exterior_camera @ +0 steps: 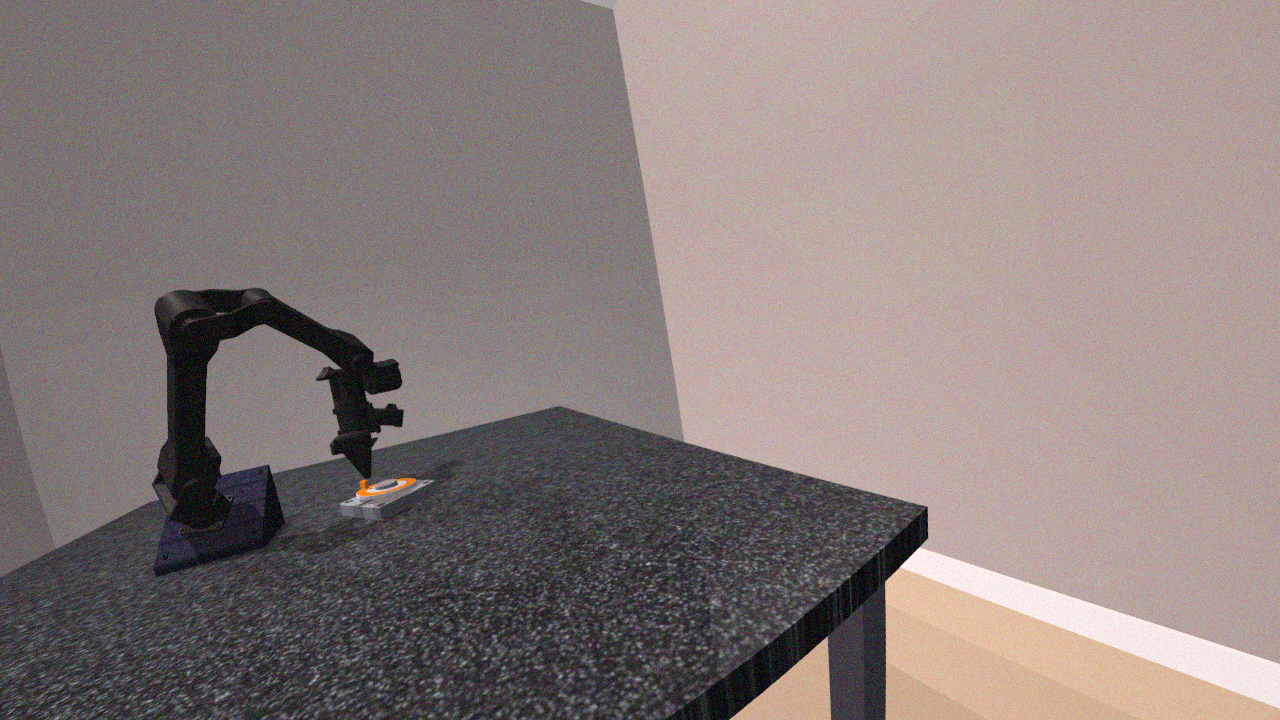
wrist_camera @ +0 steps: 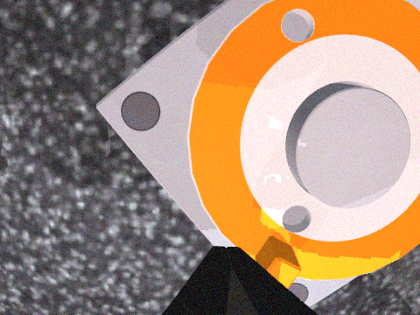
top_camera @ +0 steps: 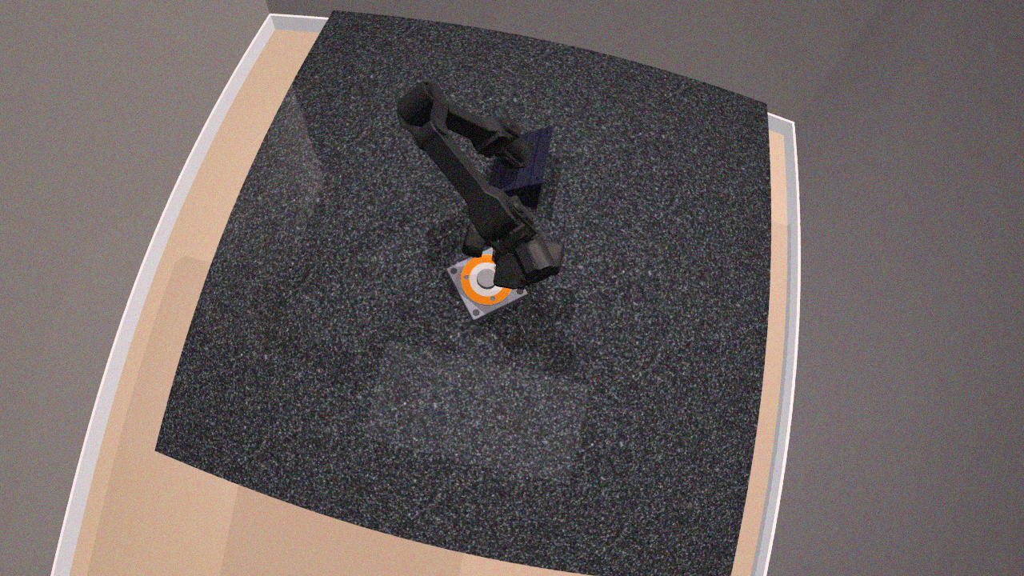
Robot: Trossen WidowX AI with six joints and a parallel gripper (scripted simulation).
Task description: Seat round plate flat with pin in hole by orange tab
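Note:
The round orange and white plate (top_camera: pixel 470 293) (exterior_camera: pixel 409 482) (wrist_camera: pixel 219 144) sits around the grey post (top_camera: pixel 486 278) (exterior_camera: pixel 386 484) (wrist_camera: pixel 354 146) on the square grey base (top_camera: pixel 484 309) (wrist_camera: pixel 166 144). Its orange tab (exterior_camera: pixel 364 486) (wrist_camera: pixel 286 271) stands up near the rim and is hidden under the arm in the top view. The hole (wrist_camera: pixel 297 219) next to the tab shows grey inside. I cannot make out the pin. My gripper (exterior_camera: pixel 367 477) (wrist_camera: pixel 224 259) is shut and empty, pointing down. Its tips are close beside the tab at the plate's rim; whether they touch is unclear.
The arm's dark blue wedge mount (top_camera: pixel 526 168) (exterior_camera: pixel 255 510) stands on the speckled black table (top_camera: pixel 644 322) (exterior_camera: pixel 581 582), behind the base in the top view. The arm arches over from it. Dark round holes (wrist_camera: pixel 141 111) mark the base's corners.

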